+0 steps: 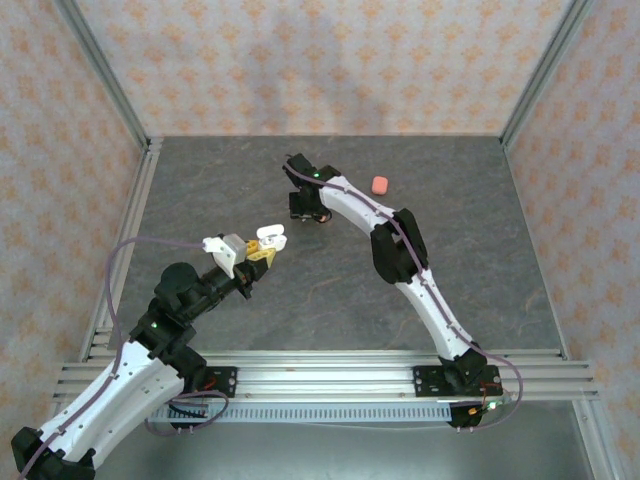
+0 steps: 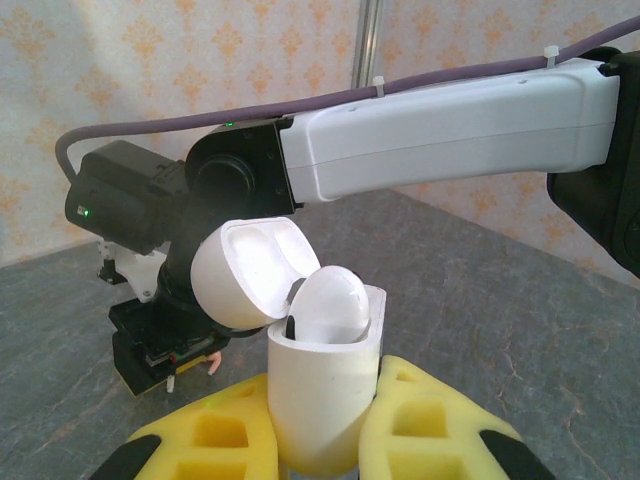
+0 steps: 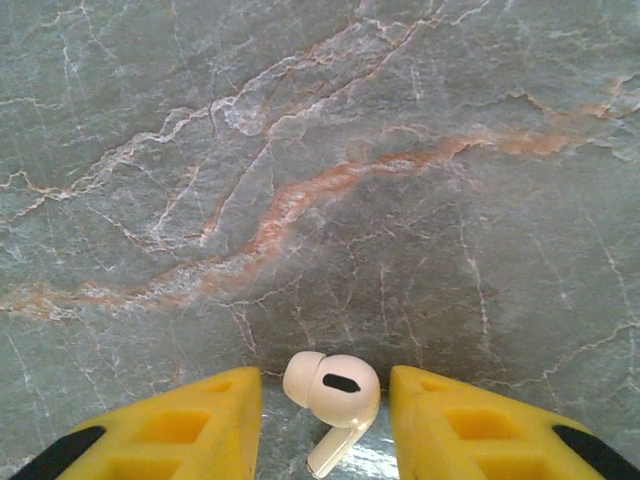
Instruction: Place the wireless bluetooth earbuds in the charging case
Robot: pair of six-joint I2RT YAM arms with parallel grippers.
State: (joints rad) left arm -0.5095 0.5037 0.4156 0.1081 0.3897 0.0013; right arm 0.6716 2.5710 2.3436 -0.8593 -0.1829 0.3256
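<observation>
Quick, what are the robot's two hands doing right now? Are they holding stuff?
Left gripper: shut on the white charging case, lid open.
Right gripper: open, fingers either side of a whitish earbud, not squeezing it.

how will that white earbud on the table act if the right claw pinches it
The earbud looks glossy and rounded, so it may squirt out from between the yellow pads. It is small beside them, so probably light and easily nudged. Lying on its bulb and thin stem, it could pivot or roll.
</observation>
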